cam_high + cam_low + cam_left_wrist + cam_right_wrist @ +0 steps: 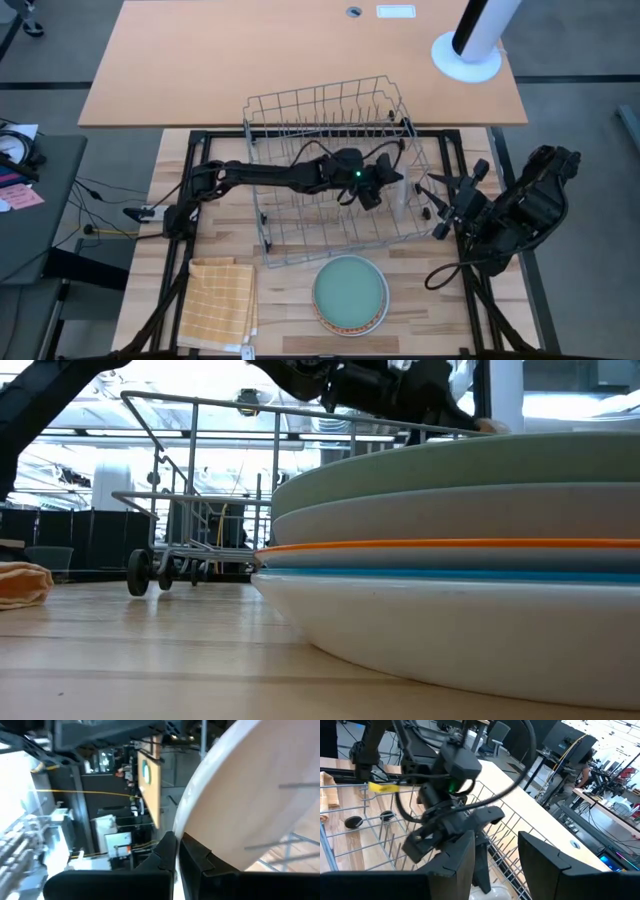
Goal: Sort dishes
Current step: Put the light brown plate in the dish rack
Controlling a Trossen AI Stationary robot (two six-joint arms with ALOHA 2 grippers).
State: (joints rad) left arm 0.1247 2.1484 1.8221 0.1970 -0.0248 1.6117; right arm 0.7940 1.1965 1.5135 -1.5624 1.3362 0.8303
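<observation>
A grey wire rack stands mid-table. My left gripper reaches into it from the left and is shut on a white plate, which stands on edge near the rack's right end. Just outside the rack's right wall, my right gripper is open with nothing between its fingers. A stack of several plates, the top one pale teal-green, lies flat on the table in front of the rack. In the low view the stack shows white, orange-rimmed, grey and teal layers. My left gripper pinches the white plate's rim between its two fingers, one on each face. The plate stands on edge inside the rack. What its lower edge rests on is hidden.
A yellow checked cloth lies at the near left of the table. A tan desk with a white round base stands beyond the far edge. Bare wood shows to the left of the rack and to the right of the stack.
</observation>
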